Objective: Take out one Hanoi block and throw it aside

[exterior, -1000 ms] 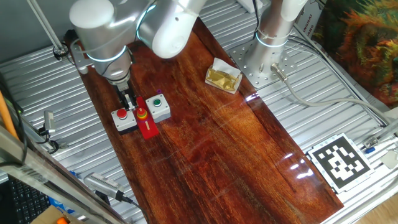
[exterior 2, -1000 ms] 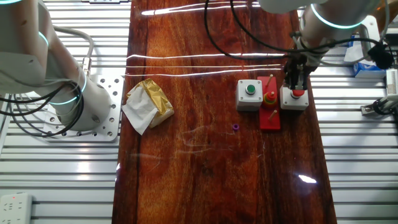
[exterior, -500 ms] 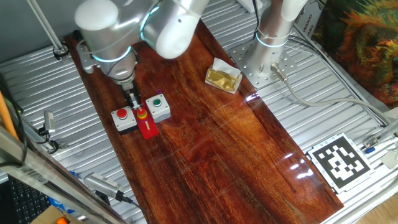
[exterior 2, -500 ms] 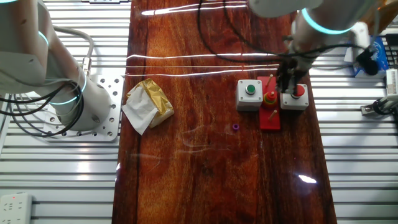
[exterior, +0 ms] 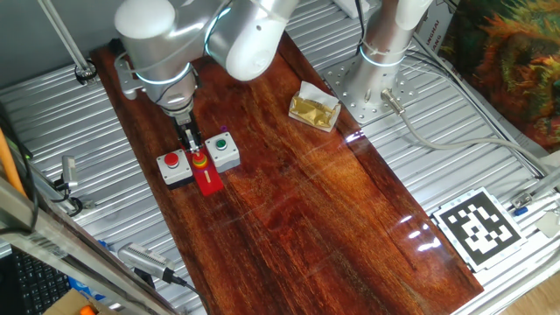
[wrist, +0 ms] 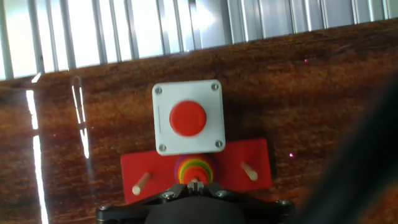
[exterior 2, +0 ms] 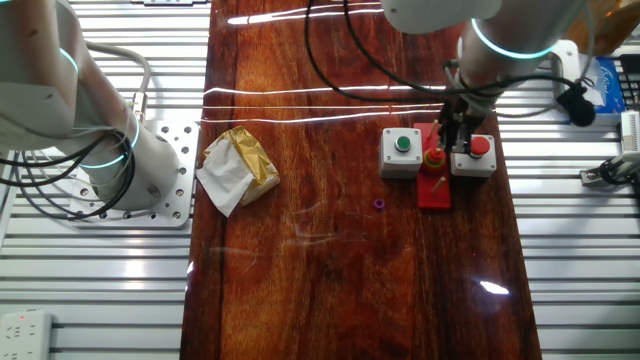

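Now at the approach step, nothing taken out yet. Claw (exterior 2: 438, 145) hanging just above the Hanoi block stack (wrist: 194, 169), seen at lower centre of the hand view, on the middle peg of the red base (wrist: 256, 162). The claw is closed; seemingly holding nothing. Stack sitting between red button box (exterior: 173, 166) and green button box (exterior: 223, 150), left of centre on the table (exterior: 315, 201). Next: straight descent, closing on the top ring only, lifting clear of the peg.
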Tool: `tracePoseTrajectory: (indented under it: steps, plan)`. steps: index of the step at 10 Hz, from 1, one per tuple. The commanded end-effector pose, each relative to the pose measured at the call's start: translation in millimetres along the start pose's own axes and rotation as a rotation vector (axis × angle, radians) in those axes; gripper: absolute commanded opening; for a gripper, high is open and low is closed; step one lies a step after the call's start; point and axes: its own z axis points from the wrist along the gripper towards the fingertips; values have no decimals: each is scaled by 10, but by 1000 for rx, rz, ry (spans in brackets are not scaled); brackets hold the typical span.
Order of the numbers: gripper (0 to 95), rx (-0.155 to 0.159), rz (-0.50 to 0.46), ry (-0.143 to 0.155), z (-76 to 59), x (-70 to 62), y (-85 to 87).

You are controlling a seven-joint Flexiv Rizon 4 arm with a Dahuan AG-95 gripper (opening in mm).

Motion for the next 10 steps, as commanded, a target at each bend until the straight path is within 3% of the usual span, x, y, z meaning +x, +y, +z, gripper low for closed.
tracePoseTrajectory:
  steps: [1,2,8,10]
  plan:
    - [190,0,0,-3,22,19,-10]
    - [380,0,1,-2,31,18,-11]
    - [380,-3,7,5,151,33,-28]
    - [380,-5,9,10,225,106,-38]
